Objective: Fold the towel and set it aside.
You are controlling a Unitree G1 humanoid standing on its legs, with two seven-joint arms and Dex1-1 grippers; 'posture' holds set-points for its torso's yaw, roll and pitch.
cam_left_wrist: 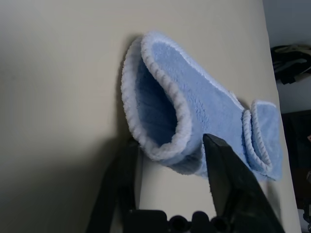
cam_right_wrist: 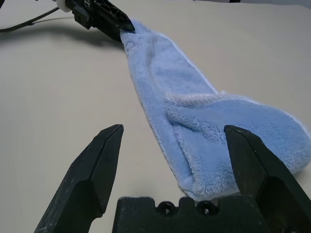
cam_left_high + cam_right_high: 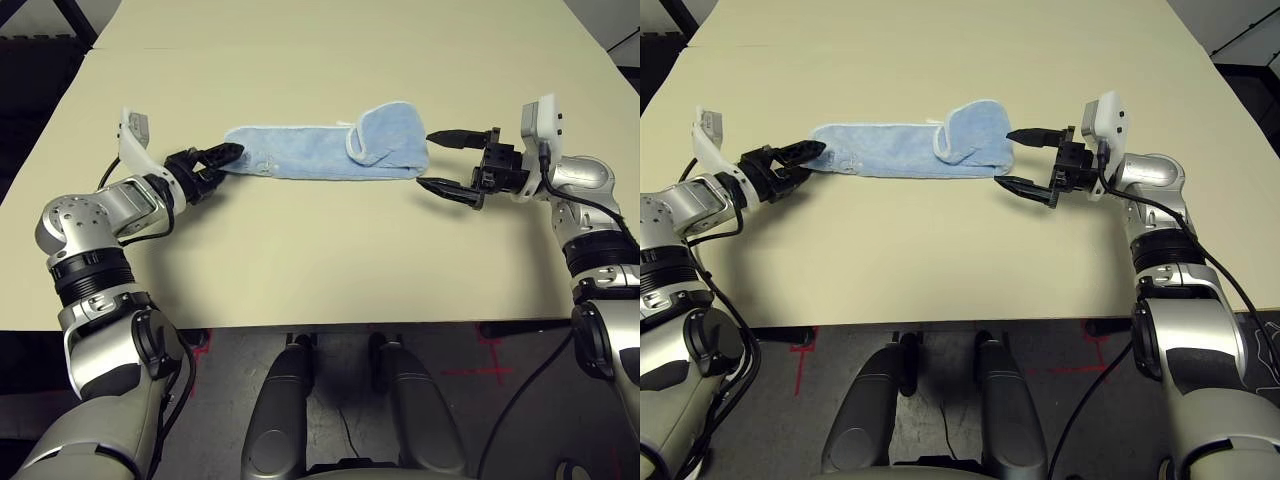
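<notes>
Terry-cloth, light blue w/ a thin white stitched hem: the towel (image 3: 322, 153) lies folded into a long narrow strip across the middle of the beige counter (image 3: 320, 270). Its underside & inner layers are hidden; how many layers it has is hard to tell. Its right end carries a rounded flap doubled back on top, hem curling toward 12 o'clock. In the left wrist view the near end gapes like a tube mouth, fuzzy pile inside.

Left claw (image 3: 227, 155) sits at the strip's 9 o'clock end, fingers narrowed around that end; they look to be touching the cloth, though whether they've fully clamped it can't be told from here. The right wrist view shows its black tips meeting the far corner of the towel.

Right claw (image 3: 448, 160) is at the 3 o'clock end, fingers spread wide, tips toward the folded end, just beside it & not pinching anything.
</notes>
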